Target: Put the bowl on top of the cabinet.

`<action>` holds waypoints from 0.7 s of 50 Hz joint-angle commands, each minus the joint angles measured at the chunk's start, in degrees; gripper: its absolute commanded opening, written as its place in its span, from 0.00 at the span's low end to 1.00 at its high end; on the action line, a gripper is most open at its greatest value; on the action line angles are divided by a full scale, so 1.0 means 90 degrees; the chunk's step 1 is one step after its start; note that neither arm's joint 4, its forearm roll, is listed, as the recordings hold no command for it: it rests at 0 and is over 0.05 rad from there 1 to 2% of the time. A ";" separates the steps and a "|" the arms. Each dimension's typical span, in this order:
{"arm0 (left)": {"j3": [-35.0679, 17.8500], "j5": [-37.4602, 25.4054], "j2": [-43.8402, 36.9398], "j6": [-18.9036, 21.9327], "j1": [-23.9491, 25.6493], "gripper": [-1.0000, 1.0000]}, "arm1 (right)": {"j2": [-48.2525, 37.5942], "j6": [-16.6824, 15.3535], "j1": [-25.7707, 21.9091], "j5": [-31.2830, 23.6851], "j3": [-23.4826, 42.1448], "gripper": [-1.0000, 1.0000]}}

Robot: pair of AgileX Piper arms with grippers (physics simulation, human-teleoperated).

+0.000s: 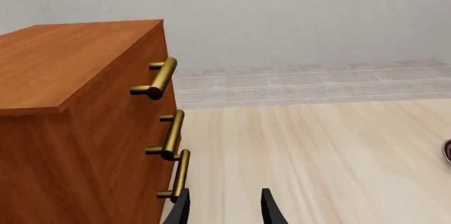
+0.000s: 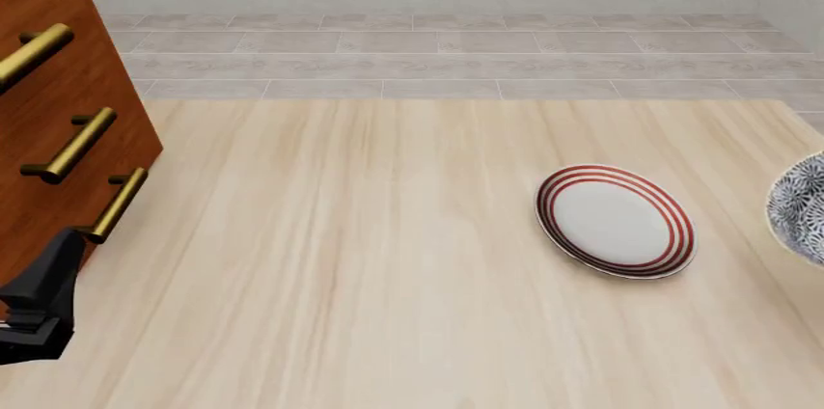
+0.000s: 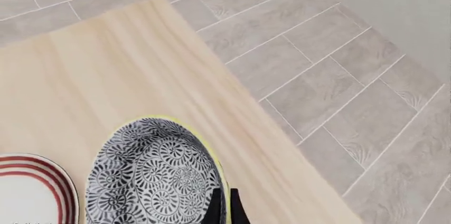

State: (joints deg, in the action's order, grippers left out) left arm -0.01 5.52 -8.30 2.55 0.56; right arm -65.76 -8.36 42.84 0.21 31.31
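The bowl [image 3: 151, 176], round and deep with a dark blue-black and white floral pattern and a pale yellow rim, is in the lower left part of the right wrist view. My right gripper [image 3: 225, 209] is shut on its rim, one finger inside and one outside. In the front view only a part of the bowl [image 2: 801, 206] shows at the right edge, and the right gripper is out of frame there. The reddish-brown cabinet [image 1: 63, 76] with brass bar handles stands at the table's left [image 2: 65, 120]. My left gripper [image 1: 225, 211] is open and holds nothing, right beside the cabinet's lowest handle [image 1: 181, 174].
A flat white plate with red rings [image 2: 616, 221] lies on the wooden table right of centre, just left of the bowl [image 3: 28, 192]. The table's right edge [image 3: 233, 108] runs close past the bowl, with grey tiled floor beyond.
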 commanded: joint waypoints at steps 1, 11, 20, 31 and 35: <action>0.0000 -0.0038 0.0044 0.0002 0.0001 1.00 | 0.0388 0.0045 -0.0212 -0.0295 0.0193 0.00; 0.0000 -0.0074 0.0086 -0.0014 -0.0006 1.00 | 0.0563 0.0005 -0.0526 -0.0479 0.0429 0.00; 0.0000 -0.0079 0.0097 -0.0035 -0.0009 1.00 | 0.0641 -0.0065 -0.0920 -0.0693 0.0748 0.00; -0.0001 -0.0071 0.0112 -0.0075 0.0014 1.00 | 0.0662 -0.0040 -0.1599 -0.0848 0.1068 0.00; -0.0001 -0.0084 0.0143 -0.0059 0.0044 1.00 | 0.0552 -0.0058 -0.1751 -0.0855 0.1229 0.00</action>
State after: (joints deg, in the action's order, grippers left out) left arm -0.01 4.89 -7.37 2.03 0.60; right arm -60.41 -9.00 31.28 -6.57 39.19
